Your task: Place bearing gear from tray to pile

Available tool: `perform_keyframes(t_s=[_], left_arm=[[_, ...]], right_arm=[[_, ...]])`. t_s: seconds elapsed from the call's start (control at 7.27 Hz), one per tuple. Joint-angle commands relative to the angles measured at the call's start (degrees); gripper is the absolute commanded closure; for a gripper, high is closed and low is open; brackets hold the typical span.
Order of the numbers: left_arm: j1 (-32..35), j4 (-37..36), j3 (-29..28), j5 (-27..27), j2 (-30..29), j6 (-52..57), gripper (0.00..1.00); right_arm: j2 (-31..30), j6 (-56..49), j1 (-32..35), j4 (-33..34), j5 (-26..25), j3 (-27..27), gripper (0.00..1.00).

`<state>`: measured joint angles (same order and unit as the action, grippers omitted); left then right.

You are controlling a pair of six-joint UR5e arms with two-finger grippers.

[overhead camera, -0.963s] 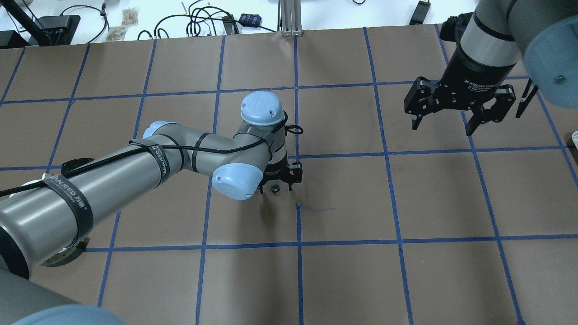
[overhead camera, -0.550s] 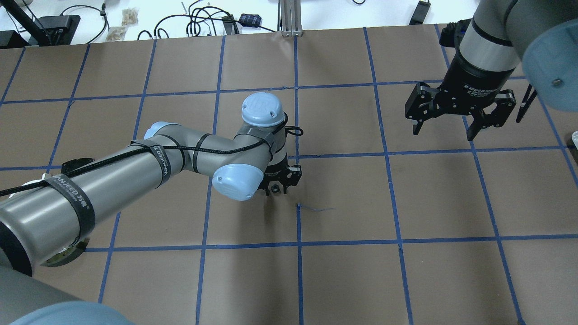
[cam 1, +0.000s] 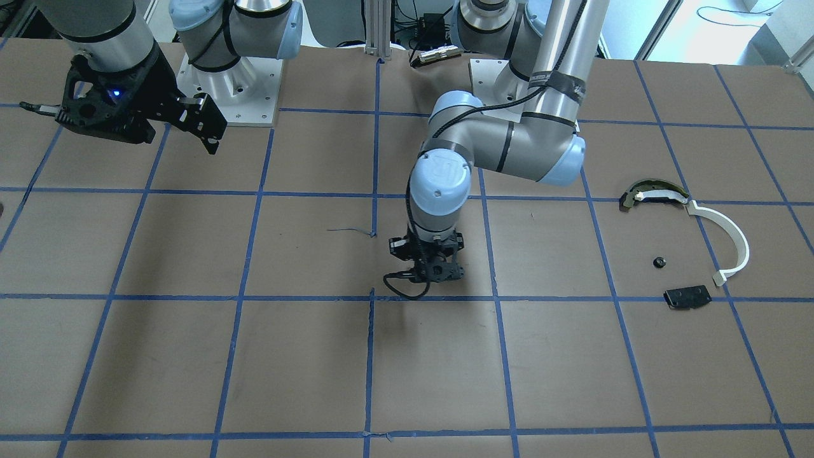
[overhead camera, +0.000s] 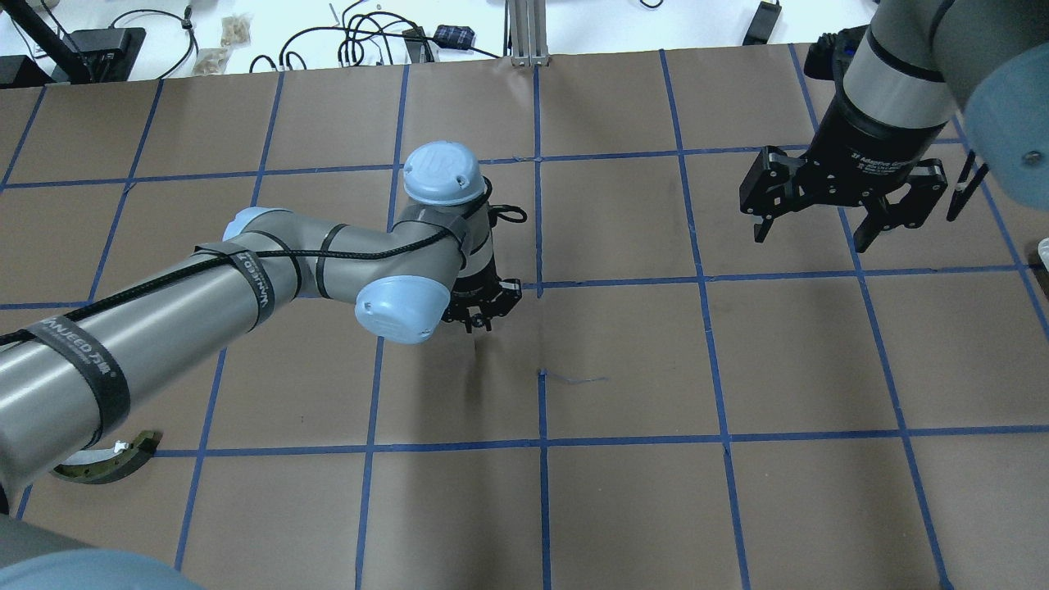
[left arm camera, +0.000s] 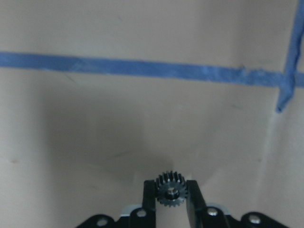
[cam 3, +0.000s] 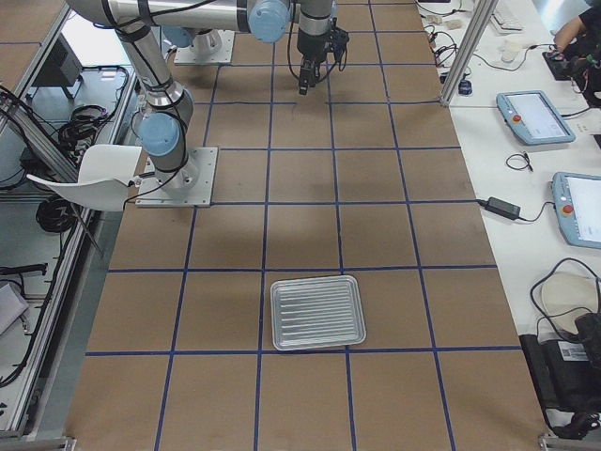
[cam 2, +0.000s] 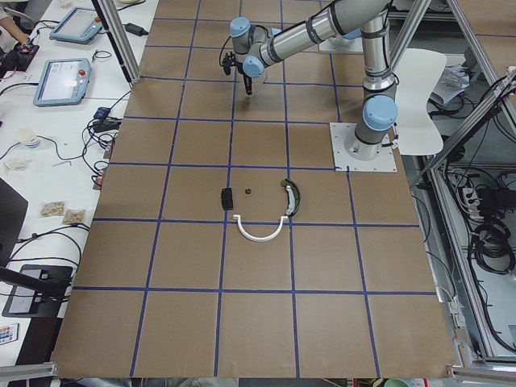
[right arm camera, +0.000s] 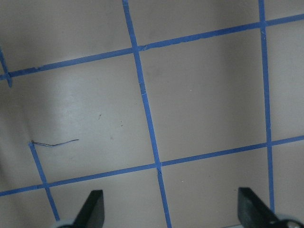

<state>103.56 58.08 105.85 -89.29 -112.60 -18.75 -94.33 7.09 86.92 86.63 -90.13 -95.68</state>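
My left gripper point(overhead camera: 479, 318) is shut on a small black toothed bearing gear point(left arm camera: 172, 192) and holds it above the brown table, near a blue tape crossing. The gripper also shows in the front view point(cam 1: 427, 272). The pile lies apart from it, on the robot's left: a thin white curved arc point(cam 1: 731, 245), an olive-and-white curved piece point(cam 1: 652, 193), a flat black plate point(cam 1: 687, 297) and a small black part point(cam 1: 659, 261). The ribbed silver tray point(cam 3: 317, 311) lies on the robot's right. My right gripper point(overhead camera: 815, 233) is open and empty, high over the table.
The olive-and-white piece also shows under my left arm in the overhead view point(overhead camera: 106, 463). Cables, boxes and tablets sit on the white bench point(overhead camera: 246, 33) beyond the far table edge. A loose thread point(overhead camera: 574, 378) lies on the paper near the middle.
My left gripper shut on the gear, lifted it off the table and moved left and a little farther away. My right gripper drifted slightly right and away, still open.
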Motion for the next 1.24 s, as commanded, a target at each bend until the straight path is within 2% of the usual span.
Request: perform_keyframes(t_s=[0.0, 0.14, 0.28, 0.41, 0.55, 0.69, 0.96, 1.1], left_arm=[[-16.9, 10.6, 0.2, -0.4, 7.3, 20.5, 1.00], [-28.1, 12.4, 0.8, -1.0, 9.7, 36.9, 1.00], [-40.4, 12.2, 2.7, -0.3, 9.8, 51.9, 1.00], [-45.3, 8.1, 3.8, -1.1, 8.9, 57.5, 1.00], [-46.0, 2.6, 4.4, -4.8, 7.8, 59.1, 1.00], [-46.3, 1.8, 4.5, -6.1, 6.6, 58.7, 1.00], [-46.3, -1.1, 4.5, -2.4, 3.3, 58.7, 1.00], [-46.3, -1.4, 4.5, -2.6, 2.6, 59.2, 1.00]], right_arm=[[-0.6, -0.1, 0.0, 0.3, 0.0, 0.0, 0.00], [-0.7, -0.1, 0.0, 0.3, 0.5, -0.1, 0.00], [-1.0, -0.1, 0.0, 0.2, 0.6, -0.1, 0.00], [-1.3, -0.2, 0.0, 0.2, 0.8, -0.1, 0.00], [-1.3, -0.4, 0.0, 0.2, 0.8, -0.2, 0.00], [-1.3, -0.3, 0.0, -0.1, 0.7, -0.2, 0.00], [-1.3, -0.4, 0.0, -0.3, 0.3, -0.2, 0.00], [-1.3, -0.4, 0.0, -0.3, 0.2, -0.2, 0.00]])
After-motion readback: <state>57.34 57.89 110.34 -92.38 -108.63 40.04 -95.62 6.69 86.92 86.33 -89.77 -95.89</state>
